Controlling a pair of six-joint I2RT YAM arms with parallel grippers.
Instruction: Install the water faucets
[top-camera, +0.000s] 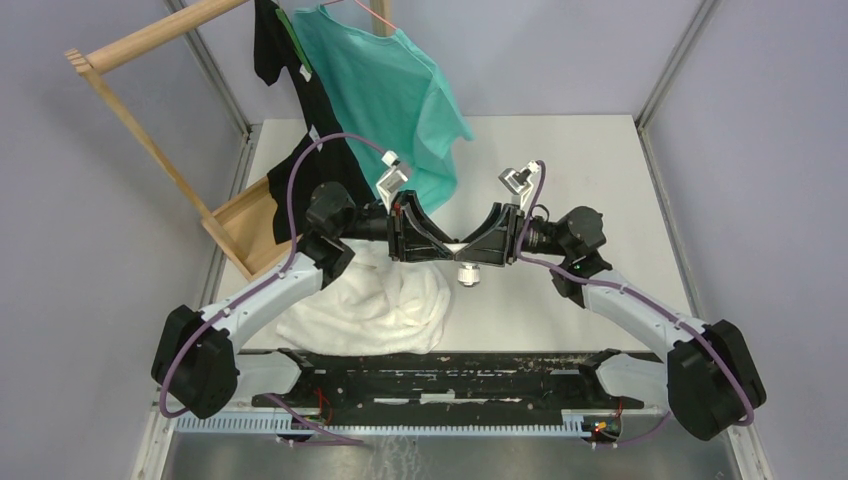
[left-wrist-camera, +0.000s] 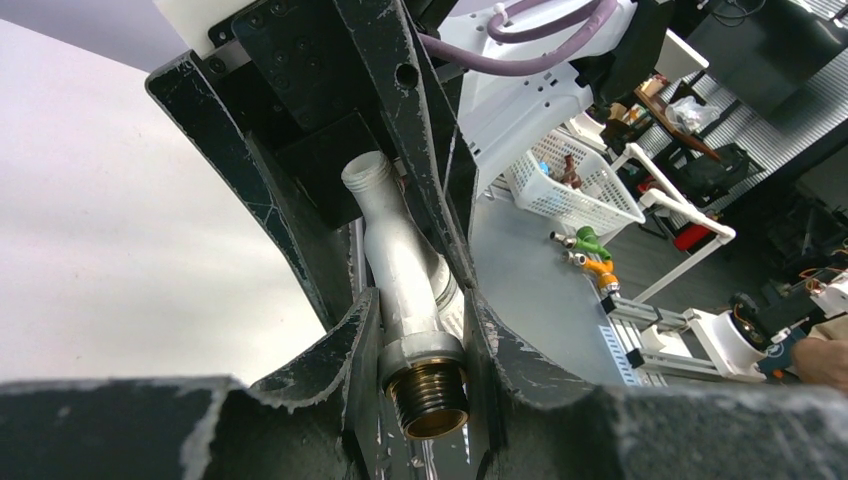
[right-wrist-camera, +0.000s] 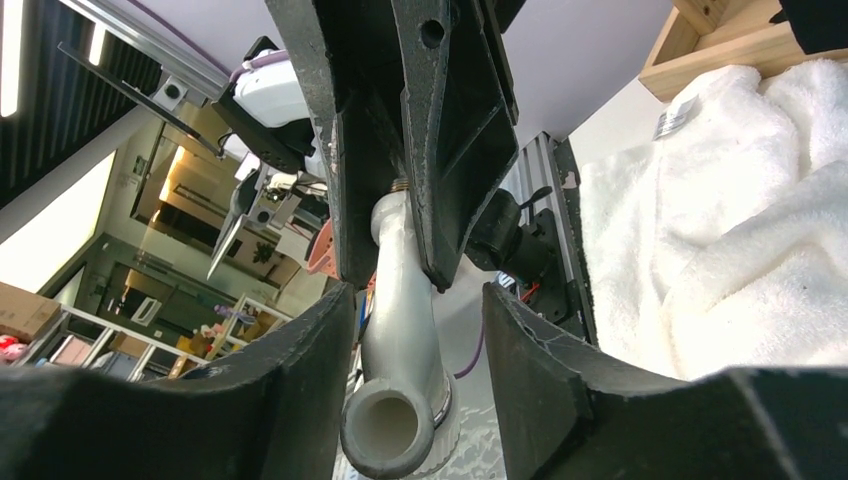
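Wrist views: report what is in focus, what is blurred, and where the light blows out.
Left wrist: the spout and its threaded fitting are sharp, the near fingers soft. Right wrist: the spout's open end blurs, the white towel nearly blows out, a strip light glares at top left.

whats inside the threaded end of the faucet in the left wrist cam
The threaded fitting opens onto a dark hollow bore; nothing shows at its mouth. Deeper in is lost in shadow, and the left end effector covers its sides.
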